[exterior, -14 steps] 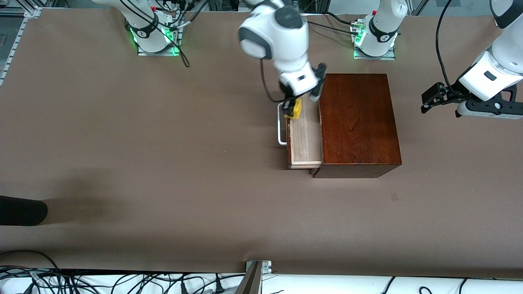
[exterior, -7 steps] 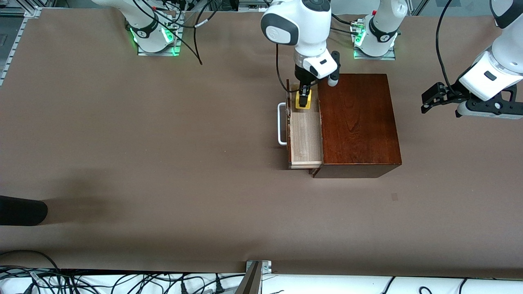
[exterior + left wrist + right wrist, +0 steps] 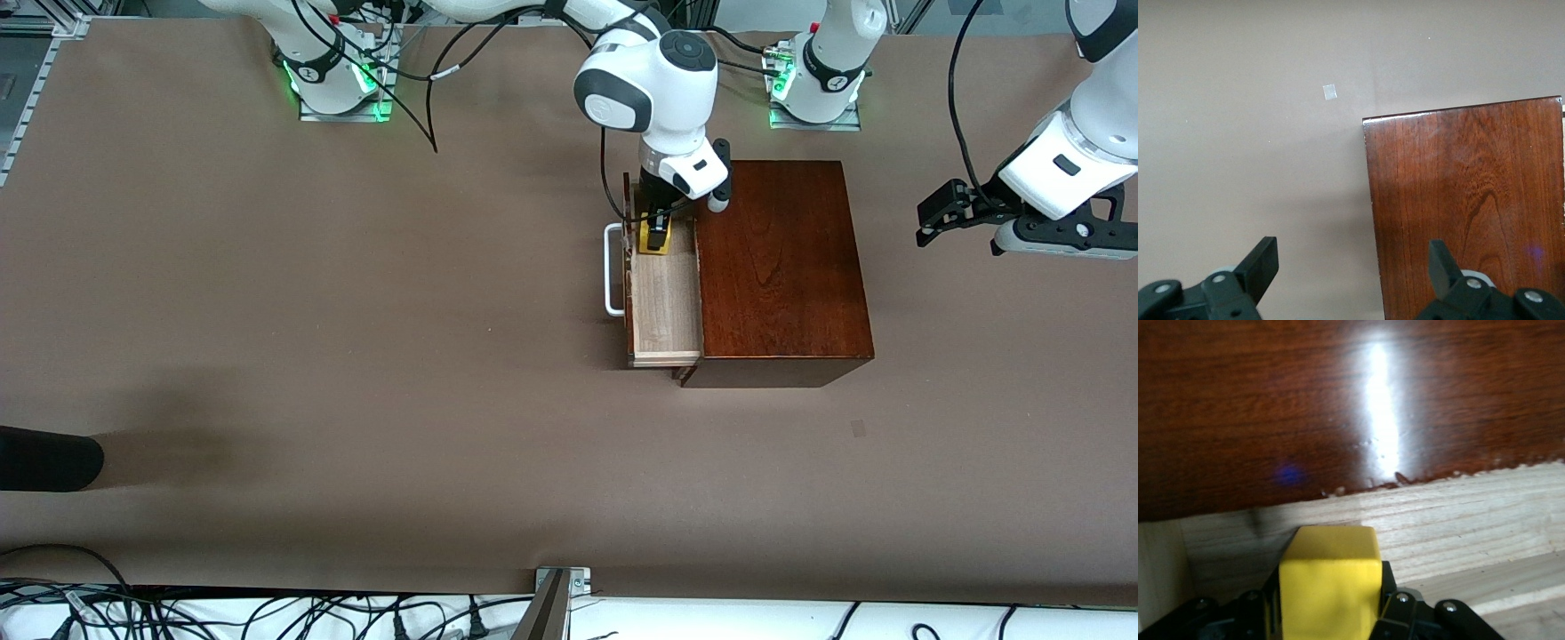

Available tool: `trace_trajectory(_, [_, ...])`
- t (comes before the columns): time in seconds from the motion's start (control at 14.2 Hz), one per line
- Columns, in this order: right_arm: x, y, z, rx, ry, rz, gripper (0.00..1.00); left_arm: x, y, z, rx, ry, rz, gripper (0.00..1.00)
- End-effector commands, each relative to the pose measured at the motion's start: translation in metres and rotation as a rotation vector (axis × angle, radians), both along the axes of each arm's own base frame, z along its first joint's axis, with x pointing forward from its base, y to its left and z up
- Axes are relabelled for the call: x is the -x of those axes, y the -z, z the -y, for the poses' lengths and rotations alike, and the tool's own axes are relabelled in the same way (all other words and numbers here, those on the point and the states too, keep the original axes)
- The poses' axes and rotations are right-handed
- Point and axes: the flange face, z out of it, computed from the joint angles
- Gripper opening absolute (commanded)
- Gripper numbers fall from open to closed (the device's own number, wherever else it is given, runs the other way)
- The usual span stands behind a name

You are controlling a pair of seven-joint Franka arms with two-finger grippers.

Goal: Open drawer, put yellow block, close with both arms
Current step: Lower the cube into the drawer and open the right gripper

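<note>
Front view gives you the whole layout: the brown bench (image 3: 356,356) carries one wooden box (image 3: 782,267), dark reddish-brown and polished, standing toward the left arm's end. Its drawer (image 3: 665,311) is pulled out toward the right arm's end, so you see the pale wood floor and the white bar handle (image 3: 612,271) on its dark front.

Your right arm reaches from its base across to the drawer, and the right gripper (image 3: 657,240) is down inside the end of the drawer farther from the front camera, fingers clamped on the yellow block (image 3: 656,247). In the right wrist view the yellow block (image 3: 1331,583) sits squeezed between the black fingers (image 3: 1401,613), with the pale drawer floor just under it and the box's dark wood close above (whether the block touches the floor you cannot tell).

Your left arm waits well apart from the box, over its end of the bench. The left gripper (image 3: 944,213) hangs in the air with its fingers (image 3: 1261,267) spread apart and nothing between them.
</note>
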Motion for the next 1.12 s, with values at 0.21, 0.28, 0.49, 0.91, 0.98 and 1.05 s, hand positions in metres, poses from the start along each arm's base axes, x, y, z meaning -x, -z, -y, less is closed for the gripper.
trace_trajectory(0.21, [-0.002,0.007,-0.005,0.016,-0.039,0.018,0.26,0.003,-0.006,-0.001,-0.018,0.023,0.001,1.00])
trace_trajectory(0.28, [-0.002,0.006,-0.005,0.008,-0.015,0.014,0.93,0.003,-0.006,-0.001,-0.018,0.023,0.002,1.00])
trace_trajectory(0.49, [-0.007,-0.007,-0.002,-0.005,0.012,0.019,1.00,0.003,-0.007,-0.001,-0.017,0.022,0.004,1.00])
trace_trajectory(0.91, [-0.050,-0.139,0.050,-0.096,0.145,0.037,1.00,0.002,-0.007,0.000,-0.014,0.030,0.005,1.00])
trace_trajectory(0.98, [-0.067,-0.167,0.075,-0.086,0.187,0.042,1.00,0.003,-0.006,0.001,-0.016,0.035,0.002,1.00])
trace_trajectory(1.05, [-0.086,-0.195,0.105,-0.085,0.239,0.043,1.00,0.003,-0.007,0.002,-0.015,0.036,0.003,1.00])
